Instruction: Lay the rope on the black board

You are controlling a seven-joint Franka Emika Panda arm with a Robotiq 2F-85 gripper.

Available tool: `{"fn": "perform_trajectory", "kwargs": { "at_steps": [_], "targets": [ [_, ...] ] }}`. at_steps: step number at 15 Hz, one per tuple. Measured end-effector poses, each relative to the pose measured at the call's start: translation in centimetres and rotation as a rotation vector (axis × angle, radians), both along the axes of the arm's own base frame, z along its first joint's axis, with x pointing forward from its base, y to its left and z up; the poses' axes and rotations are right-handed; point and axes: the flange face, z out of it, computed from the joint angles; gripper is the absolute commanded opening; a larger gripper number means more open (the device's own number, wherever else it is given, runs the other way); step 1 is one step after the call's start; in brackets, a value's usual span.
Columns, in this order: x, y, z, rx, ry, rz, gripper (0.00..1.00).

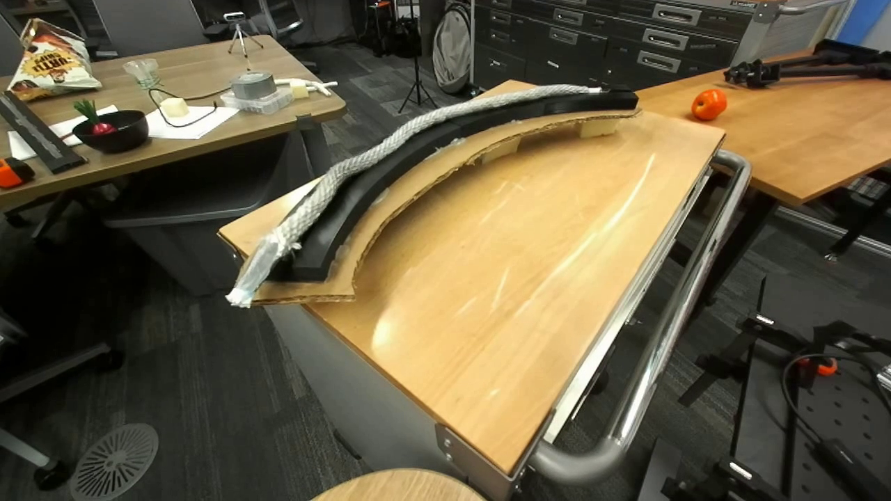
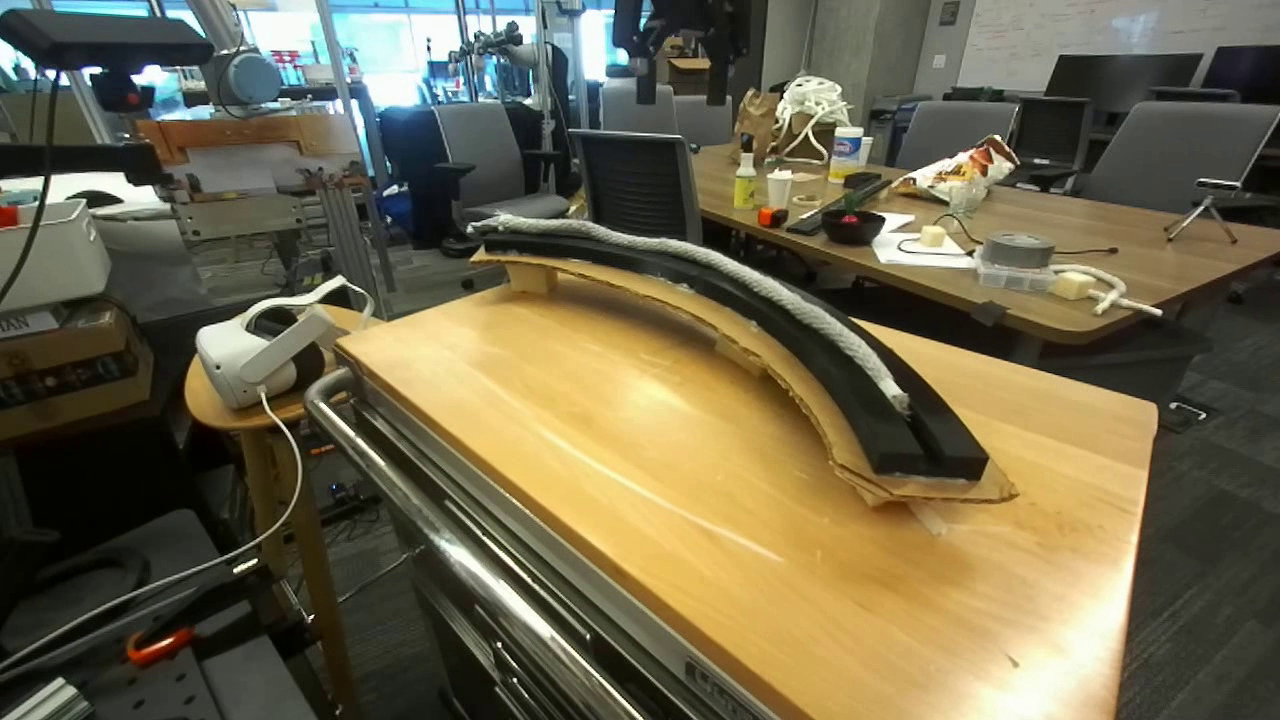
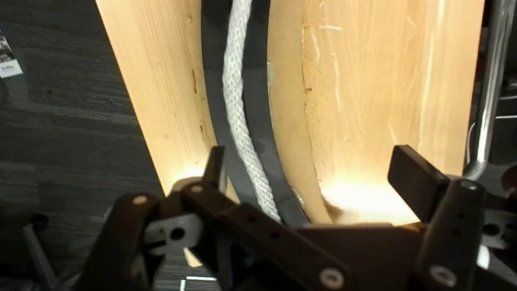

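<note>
Dark drawers (image 1: pixel 588 28) are standing far at the back, and a grey carpet floor (image 1: pixel 209 390) is showing down below. A curved piece of cardboard (image 1: pixel 379 214) is sitting on small blocks (image 1: pixel 598 127) on the tan wooden tabletop (image 1: pixel 501 278). On that cardboard, the black board (image 1: pixel 393 170) is bending in a long arc. The rope (image 3: pixel 235 101) is lying on top of the black board and is following its bend. In an exterior view, the rope's taped end (image 1: pixel 257 271) is poking out past the cardboard at the near left, while its far right end is stopping just short of the board's end. High up, the jaws are gaping wide, and in the wrist view their two fingers (image 3: pixel 418 182) are standing well apart. A shiny metal rail (image 1: pixel 654 390) is running along the right side of the tabletop. Farther right, a round orange thing (image 1: pixel 708 104) is resting on another tabletop (image 1: pixel 786 132).
</note>
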Motion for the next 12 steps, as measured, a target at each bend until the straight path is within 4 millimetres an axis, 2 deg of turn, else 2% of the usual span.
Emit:
{"fn": "perform_trajectory", "kwargs": {
  "at_steps": [1, 3, 9, 12],
  "targets": [
    [0.5, -0.4, -0.6, -0.003, 0.001, -0.053, 1.0],
    [1.4, -2.3, -1.9, -0.005, 0.011, -0.161, 1.0],
    [1.1, -11.7, -4.8, 0.065, 0.052, -0.481, 1.0],
    [0.8, -14.7, -6.2, 0.113, 0.047, -0.638, 1.0]
  ]
}}
